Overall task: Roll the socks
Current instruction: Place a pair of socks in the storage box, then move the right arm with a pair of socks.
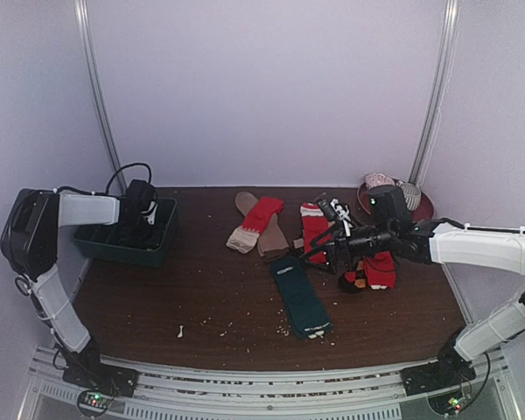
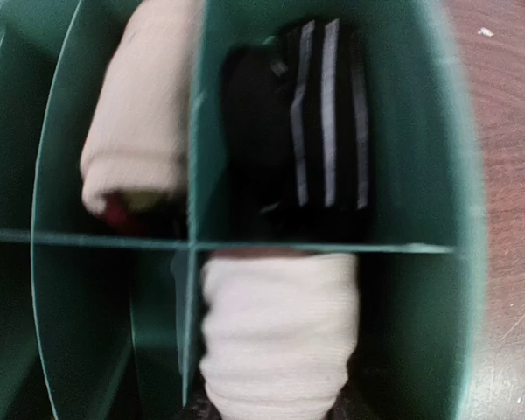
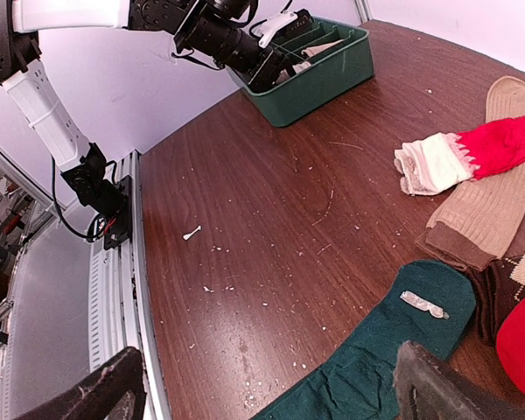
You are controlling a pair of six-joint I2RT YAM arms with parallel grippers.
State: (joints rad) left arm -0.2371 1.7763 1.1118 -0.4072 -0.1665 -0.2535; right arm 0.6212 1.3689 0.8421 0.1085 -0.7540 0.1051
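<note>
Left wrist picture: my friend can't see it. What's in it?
A dark green tray with dividers holds three rolled socks, each in its own compartment: a cream roll, a black roll with pale stripes, a white roll. Brown table shows at the right.

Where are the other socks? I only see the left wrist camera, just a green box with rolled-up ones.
Observer: Several flat socks lie on the table. A teal sock is nearest the arms.
Operator: What's the other arm doing?
Observer: The right gripper hangs open over that teal sock.
Operator: Any more colours?
Observer: A red sock with a pale cuff lies across a tan sock.
</note>
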